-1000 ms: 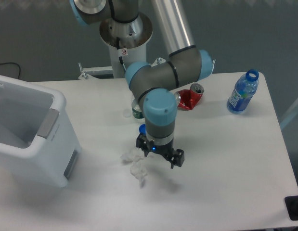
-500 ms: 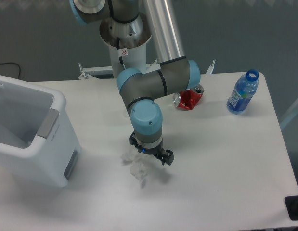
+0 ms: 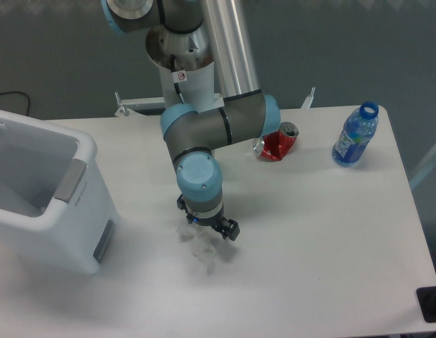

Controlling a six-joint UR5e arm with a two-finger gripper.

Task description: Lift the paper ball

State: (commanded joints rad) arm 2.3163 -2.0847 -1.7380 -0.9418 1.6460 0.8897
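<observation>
White counter [image 3: 323, 232], one arm over it. The pincer [image 3: 208, 224] points down just above the counter surface, left of centre, its two dark fingers spread apart with nothing between them: released. Fingertips [image 3: 231, 230] are level with the upper edge of the crumpled paper.

The paper ball [image 3: 203, 245], pale and irregular, lies on the counter directly below and slightly in front of the pincer. A second wad [image 3: 185, 232] of the same white paper sits just beside it to the left, close under the pincer's left finger; whether the two wads touch cannot be told at this resolution. Contact between fingers and paper also cannot be told.

Behind the arm: a crushed red can [image 3: 277, 144] on its side, near the arm's elbow joint. Well apart to the right, near the counter's far corner, a blue plastic bottle [image 3: 355, 135] stands upright, capped. At the left edge, a white bin [image 3: 59, 211], open at the top.
</observation>
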